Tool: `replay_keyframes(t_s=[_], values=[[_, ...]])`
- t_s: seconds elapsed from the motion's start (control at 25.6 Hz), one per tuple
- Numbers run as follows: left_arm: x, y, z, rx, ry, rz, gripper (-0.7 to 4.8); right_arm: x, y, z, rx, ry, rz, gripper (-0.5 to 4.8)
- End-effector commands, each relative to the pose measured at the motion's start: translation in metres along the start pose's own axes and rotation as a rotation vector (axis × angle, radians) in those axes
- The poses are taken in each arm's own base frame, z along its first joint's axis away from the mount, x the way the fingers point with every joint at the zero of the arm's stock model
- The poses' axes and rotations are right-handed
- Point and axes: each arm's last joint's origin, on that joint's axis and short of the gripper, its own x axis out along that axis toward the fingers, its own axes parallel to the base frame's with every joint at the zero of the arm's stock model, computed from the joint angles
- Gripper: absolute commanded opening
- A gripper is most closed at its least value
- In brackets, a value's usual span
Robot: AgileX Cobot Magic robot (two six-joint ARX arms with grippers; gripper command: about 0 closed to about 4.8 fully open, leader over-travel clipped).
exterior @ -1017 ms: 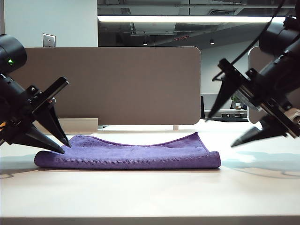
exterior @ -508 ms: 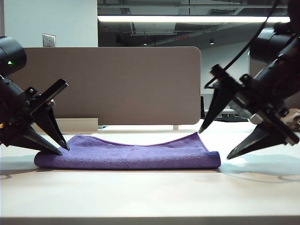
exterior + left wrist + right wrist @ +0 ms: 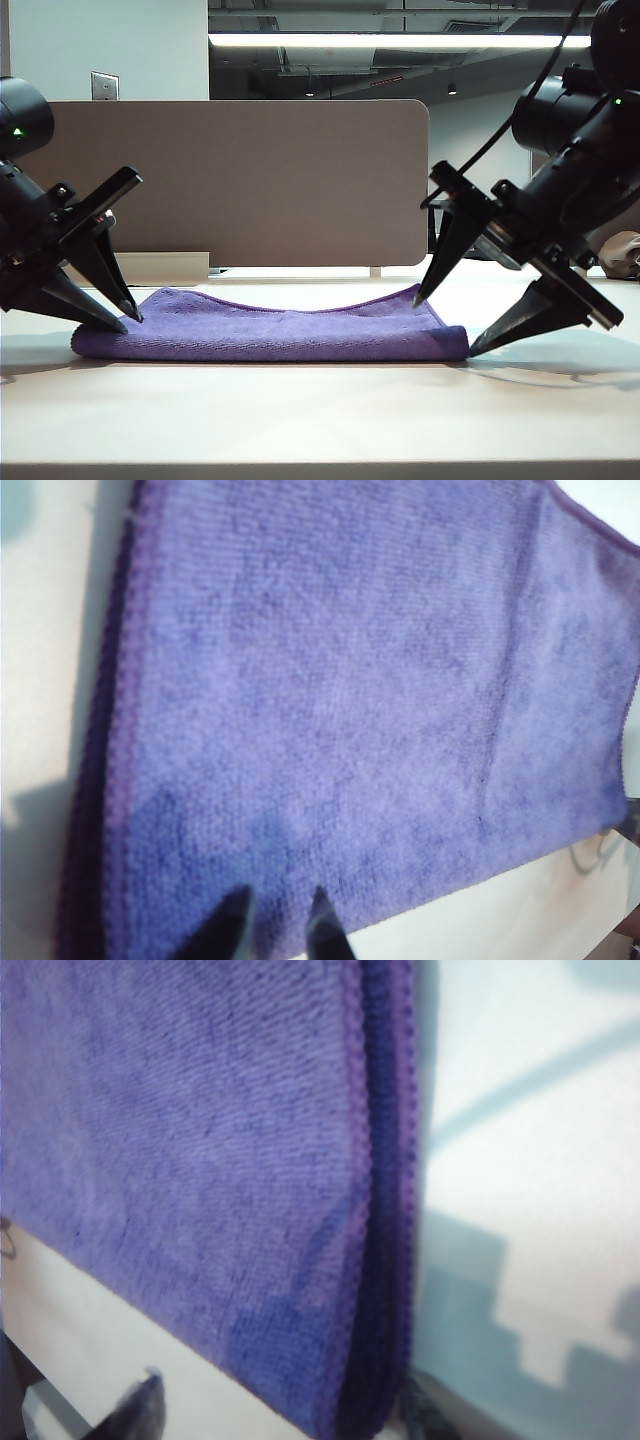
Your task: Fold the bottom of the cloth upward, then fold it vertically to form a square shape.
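Observation:
The purple cloth [image 3: 280, 330] lies flat on the table, folded over into a long band with the doubled edge [image 3: 385, 1210] at its right end. My left gripper [image 3: 130, 322] rests at the cloth's left end. Its fingertips [image 3: 318, 905] stand a little apart on the cloth's top surface [image 3: 350, 680], with nothing pinched between them. My right gripper [image 3: 445, 325] is wide open and straddles the cloth's right end, one tip at the far corner and the other low at the near corner. In the right wrist view, the right gripper [image 3: 280, 1400] has the cloth's corner between its fingers.
A grey partition panel [image 3: 300, 180] stands behind the table [image 3: 320, 420]. A small brownish object [image 3: 625, 252] sits at the far right edge of the exterior view. Bare tabletop runs in front of the cloth.
My right gripper has moved left and down from beside the cloth until its open jaws straddle the right end. The left gripper and the cloth have stayed put.

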Motion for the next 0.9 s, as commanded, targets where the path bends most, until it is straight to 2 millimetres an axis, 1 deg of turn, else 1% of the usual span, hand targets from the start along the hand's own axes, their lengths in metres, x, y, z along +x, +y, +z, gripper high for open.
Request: replay_keyframes(t_s=[0.04,0.23,0.27,0.31,0.35,0.39,0.43,0.47,0.51,0.59,0.63,0.74,0.78,0.82,0.86,0.9], values=[[-0.003,-0.003,0.0,0.018,-0.009,-0.01,0.71,0.005,-0.003,0.002,0.025,0.012,0.005,2.92],[-0.004,-0.004,0.0,0.019,-0.012,-0.01,0.71,0.012,-0.008,0.003,0.038,0.029,-0.002,2.89],[-0.004,-0.004,0.0,0.02,-0.013,-0.011,0.71,0.012,-0.007,0.004,0.03,0.019,0.003,2.38],[-0.004,-0.004,0.0,0.019,-0.013,-0.011,0.71,0.012,-0.007,0.004,0.025,0.014,0.008,2.14],[-0.004,-0.004,0.0,0.019,-0.013,-0.01,0.71,0.012,-0.006,0.005,0.022,0.009,0.012,1.79],[-0.004,-0.004,0.0,0.018,-0.013,-0.007,0.71,0.012,-0.006,0.005,0.019,0.006,0.017,1.42],[-0.004,-0.004,0.0,0.018,-0.013,-0.007,0.71,0.012,-0.005,0.006,0.014,0.006,0.028,0.91],[-0.004,-0.004,0.0,0.018,-0.013,-0.007,0.71,0.012,-0.005,0.006,0.01,0.004,0.036,0.59],[-0.004,-0.004,0.0,0.018,-0.013,-0.007,0.71,0.012,-0.004,0.007,0.006,0.003,0.045,0.36],[-0.004,-0.004,0.0,0.02,-0.014,-0.008,0.71,0.012,-0.002,0.008,-0.007,0.009,0.086,0.08],[-0.004,-0.004,0.0,0.019,-0.015,-0.005,0.7,0.012,-0.002,0.008,-0.009,0.011,0.095,-0.04],[-0.005,-0.004,0.0,0.018,-0.016,-0.001,0.65,0.012,-0.001,0.008,-0.007,0.02,0.105,-0.04],[-0.006,-0.005,0.0,0.019,-0.02,0.0,0.44,0.01,0.0,0.007,-0.01,0.025,0.118,-0.04],[-0.007,-0.005,0.0,0.023,-0.025,0.0,0.38,0.009,0.001,0.007,-0.014,0.021,0.12,-0.04],[-0.009,-0.007,0.0,0.028,-0.033,-0.002,0.14,0.007,0.003,0.007,-0.02,0.015,0.124,-0.04],[-0.01,-0.008,0.001,0.035,-0.045,-0.001,0.01,0.004,0.004,0.007,-0.026,0.005,0.123,-0.04]])
